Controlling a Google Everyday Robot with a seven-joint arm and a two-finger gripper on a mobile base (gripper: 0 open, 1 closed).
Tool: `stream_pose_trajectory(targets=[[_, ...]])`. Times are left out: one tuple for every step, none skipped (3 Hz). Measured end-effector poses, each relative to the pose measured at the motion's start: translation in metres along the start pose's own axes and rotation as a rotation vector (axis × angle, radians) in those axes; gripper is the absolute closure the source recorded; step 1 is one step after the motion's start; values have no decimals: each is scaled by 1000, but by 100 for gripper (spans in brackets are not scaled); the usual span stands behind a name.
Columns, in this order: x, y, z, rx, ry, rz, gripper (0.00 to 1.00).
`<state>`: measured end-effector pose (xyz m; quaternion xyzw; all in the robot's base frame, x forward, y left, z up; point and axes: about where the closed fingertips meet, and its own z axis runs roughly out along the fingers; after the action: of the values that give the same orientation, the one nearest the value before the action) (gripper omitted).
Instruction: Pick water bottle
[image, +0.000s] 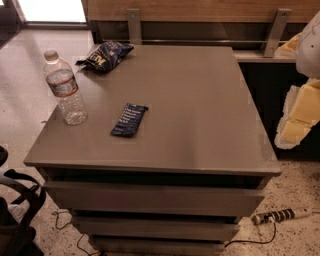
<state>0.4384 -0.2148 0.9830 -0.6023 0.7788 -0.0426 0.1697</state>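
The water bottle is clear ribbed plastic with a white cap and a white-and-red label. It stands upright near the left edge of the grey cabinet top. My gripper, pale yellow and white, hangs at the right edge of the view. It is beyond the cabinet's right side, far from the bottle, and holds nothing that I can see.
A dark blue chip bag lies at the back left of the top. A small blue packet lies flat to the right of the bottle. Drawers face me below. A power strip lies on the floor at the right. A black frame stands at the lower left.
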Motion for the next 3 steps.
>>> stream_pose_trajectory(targets=[[0,0,0,0,0,0,0],[-12,-4,3,5,-64,-20,0],[-39,-9,14,17,-203,-35,0]])
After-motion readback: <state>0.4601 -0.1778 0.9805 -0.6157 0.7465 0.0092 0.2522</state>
